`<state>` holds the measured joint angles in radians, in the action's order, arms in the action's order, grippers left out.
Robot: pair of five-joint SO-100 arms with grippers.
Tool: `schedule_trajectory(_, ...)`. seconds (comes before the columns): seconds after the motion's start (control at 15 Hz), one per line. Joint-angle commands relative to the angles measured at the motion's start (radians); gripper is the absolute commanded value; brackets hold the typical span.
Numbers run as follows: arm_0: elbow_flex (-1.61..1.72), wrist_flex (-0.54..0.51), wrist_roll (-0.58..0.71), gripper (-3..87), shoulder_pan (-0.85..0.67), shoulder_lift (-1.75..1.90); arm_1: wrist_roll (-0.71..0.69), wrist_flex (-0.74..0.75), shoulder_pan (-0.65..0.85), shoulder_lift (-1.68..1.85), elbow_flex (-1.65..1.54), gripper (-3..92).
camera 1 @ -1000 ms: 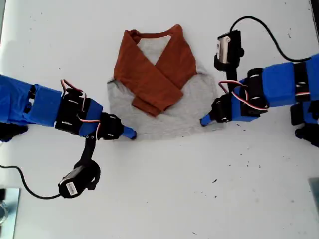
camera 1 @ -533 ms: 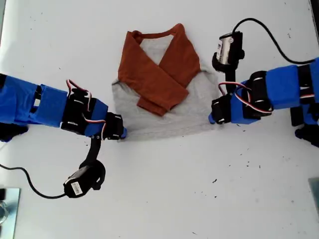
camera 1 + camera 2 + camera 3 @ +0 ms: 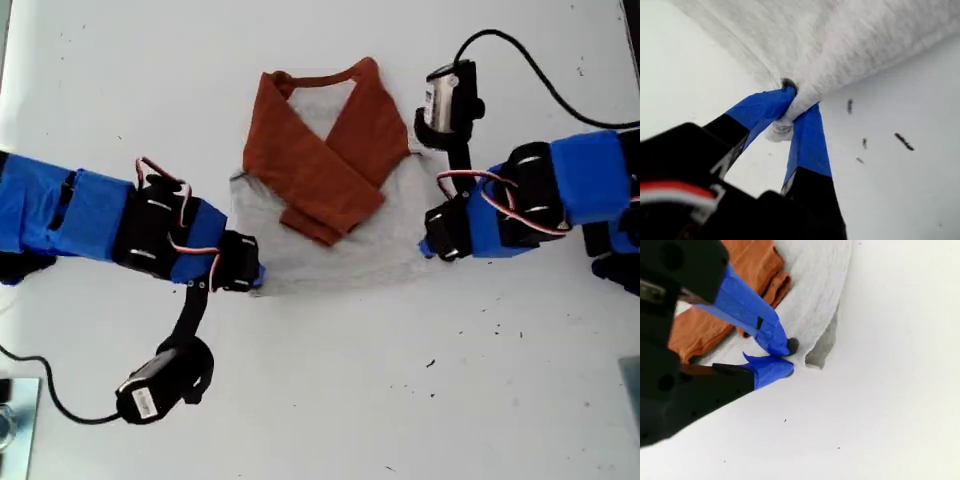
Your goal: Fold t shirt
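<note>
One shirt [image 3: 340, 250] lies on the white table [image 3: 400, 400] with its hem corners lifted, near the middle of the exterior view and toward its top. Its grey body faces up and its two rust sleeves [image 3: 320, 170] are crossed over the chest. Two blue arms reach in, one from each side of that view, each with one gripper at a lower corner of the hem. My first gripper [image 3: 428, 247], on the exterior view's right, has its jaws clamped on a bunched pinch of grey cloth, plain in the first wrist view [image 3: 790, 112], where the fabric beyond is blurred. My second gripper [image 3: 258, 277], on the exterior view's left, has its tips [image 3: 787, 357] drawn almost together right at the hem edge, beside a small raised fold. Some cloth is caught between them. Both hem corners are covered by the grippers in the exterior view, and both arms are cut off at its edges. A few dark specks [image 3: 902, 141] dot the table.
</note>
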<state>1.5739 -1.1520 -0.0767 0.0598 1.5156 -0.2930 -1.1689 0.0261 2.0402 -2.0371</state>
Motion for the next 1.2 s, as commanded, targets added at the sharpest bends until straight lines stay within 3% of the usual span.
schedule_trajectory(0.0, -0.066, -0.025, -0.011, -0.3, 0.063, 0.106, -0.026, -0.063, -0.044, 0.153, 0.074, 3.1)
schedule_trajectory(0.27, -0.084, -0.041, 0.066, -0.3, -0.048, 0.239, -0.242, -0.018, 0.181, 0.27, 0.143, 3.1)
schedule_trajectory(0.53, 0.04, -0.054, 0.29, -0.3, -0.463, 0.434, -0.497, 0.195, 0.485, 0.109, 0.261, 3.4)
schedule_trajectory(0.6, 0.107, -0.021, 0.325, -0.3, -0.563, 0.486, -0.514, 0.238, 0.543, -0.014, 0.339, 13.3)
schedule_trajectory(0.67, 0.186, 0.009, 0.339, -0.2, -0.644, 0.546, -0.557, 0.221, 0.581, -0.163, 0.492, 36.3)
schedule_trajectory(0.87, 0.497, 0.121, 0.313, 11.5, -0.833, 0.801, -0.551, 0.425, 0.684, -0.342, 0.657, 32.7)
schedule_trajectory(0.93, 0.525, 0.127, 0.339, 15.7, -0.842, 0.821, -0.552, 0.42, 0.727, -0.347, 0.673, 32.6)
schedule_trajectory(1.13, 0.545, 0.114, 0.342, 17.3, -0.83, 0.81, -0.611, 0.25, 0.904, -0.213, 0.667, 29.1)
